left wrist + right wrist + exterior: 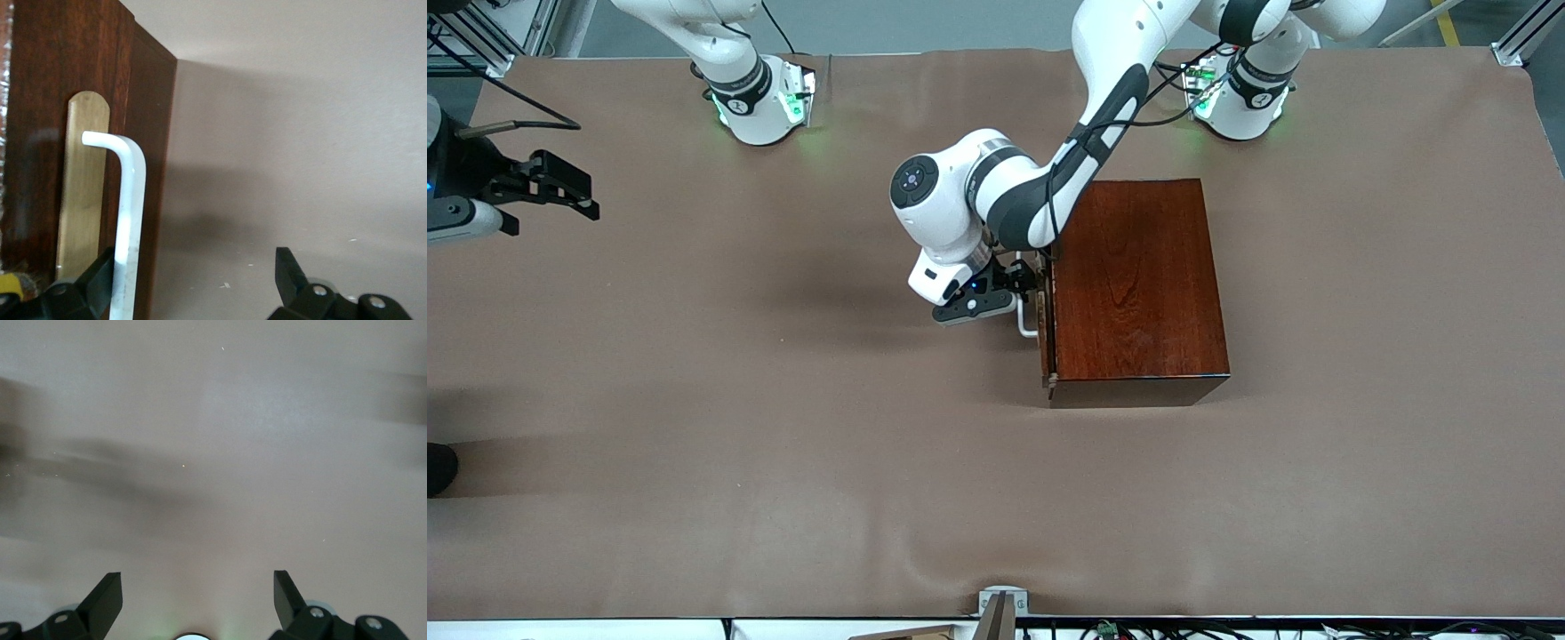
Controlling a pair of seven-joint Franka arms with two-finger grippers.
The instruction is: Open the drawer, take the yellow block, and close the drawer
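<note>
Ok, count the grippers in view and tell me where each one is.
2. The left gripper is open at the drawer's white handle, one finger beside the bar. The right gripper waits open above the table at the right arm's end.

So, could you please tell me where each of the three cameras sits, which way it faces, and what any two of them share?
Front view: high across the table, facing both bases; shows both arms, the box, the left gripper at the handle, and the right gripper waiting over the table at its own end.
Left wrist view: on the left wrist, facing the drawer; its open fingers straddle the handle.
Right wrist view: on the right wrist, facing bare table; its open fingers show.
Shared: front and left wrist both show the handle.
</note>
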